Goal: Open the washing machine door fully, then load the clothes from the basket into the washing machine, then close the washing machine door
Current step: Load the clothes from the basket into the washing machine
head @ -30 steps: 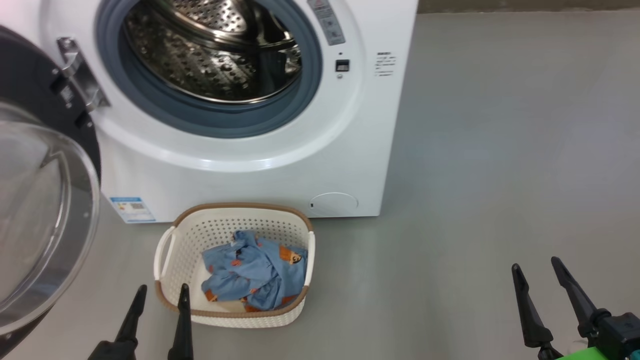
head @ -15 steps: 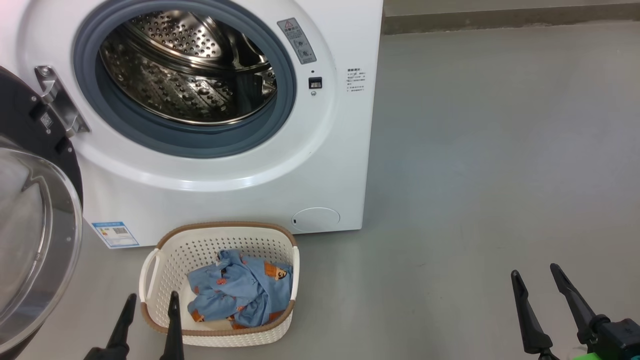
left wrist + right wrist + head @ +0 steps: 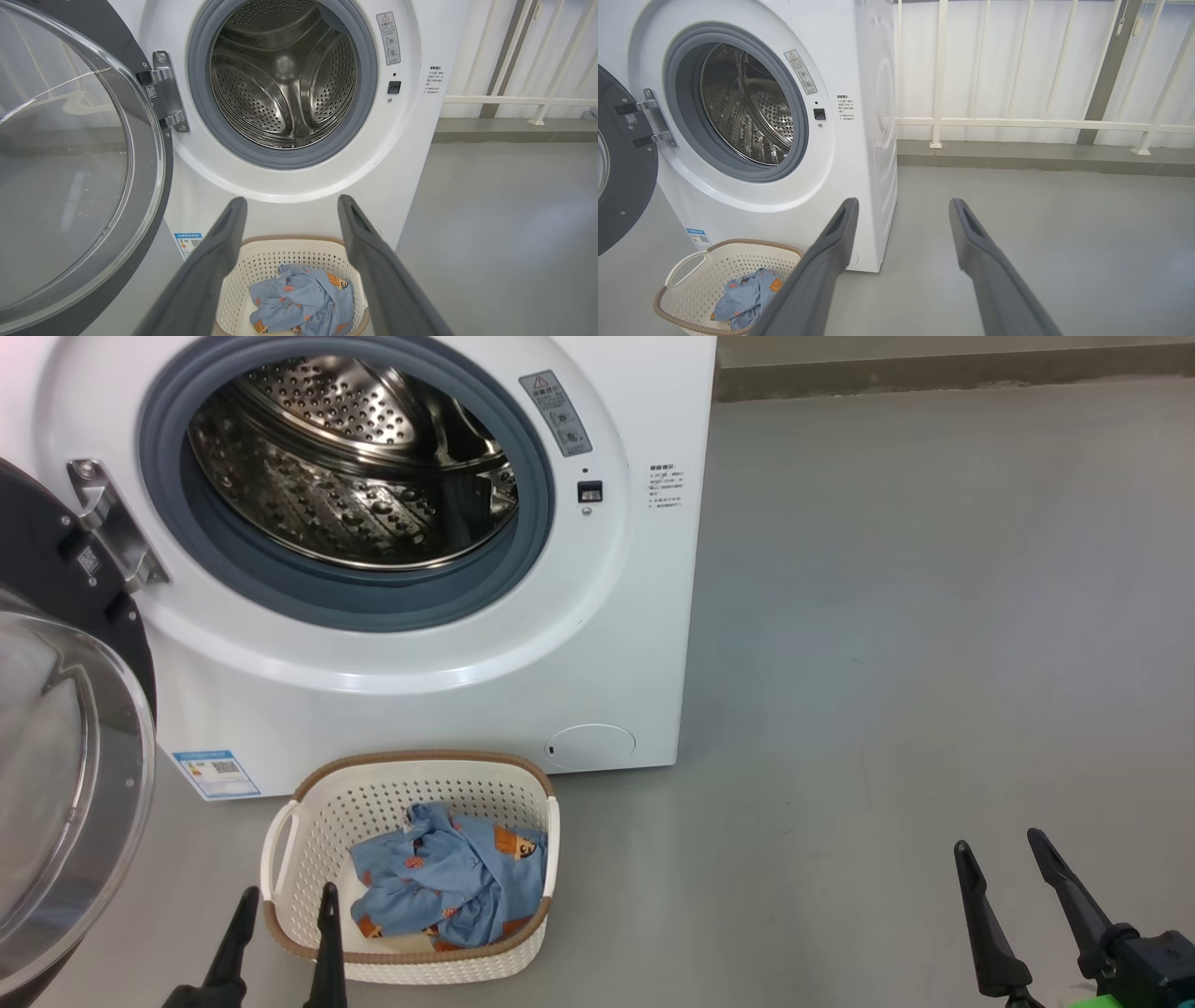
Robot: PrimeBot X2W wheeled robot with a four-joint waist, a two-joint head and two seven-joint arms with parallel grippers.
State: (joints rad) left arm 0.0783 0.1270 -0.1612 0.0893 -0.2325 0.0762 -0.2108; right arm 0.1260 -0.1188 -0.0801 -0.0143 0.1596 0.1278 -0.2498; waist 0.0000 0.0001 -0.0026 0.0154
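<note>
The white washing machine (image 3: 439,709) (image 3: 411,140) (image 3: 845,177) stands with its steel drum (image 3: 345,457) (image 3: 285,79) bare. Its black door (image 3: 65,747) (image 3: 70,154) (image 3: 621,186) with the clear porthole is swung wide to the left. On the floor in front sits the cream basket (image 3: 308,840) (image 3: 261,261) (image 3: 696,280), holding the light blue clothes (image 3: 448,877) (image 3: 303,298) (image 3: 742,294). My left gripper (image 3: 285,901) (image 3: 292,205) is open, held just before the basket's near left rim. Far off to the right, my right gripper (image 3: 999,854) (image 3: 901,207) stands open above bare floor.
Grey floor (image 3: 934,616) stretches to the right of the machine. A white railing (image 3: 1017,123) on a low kerb runs behind it. The swung door takes up the room at the left. A blue energy sticker (image 3: 215,775) marks the machine's lower left front.
Since a second ago the camera has tilted up and shifted, so machine and basket sit lower and further left. Over the last half second almost nothing has changed; both grippers keep their open pose.
</note>
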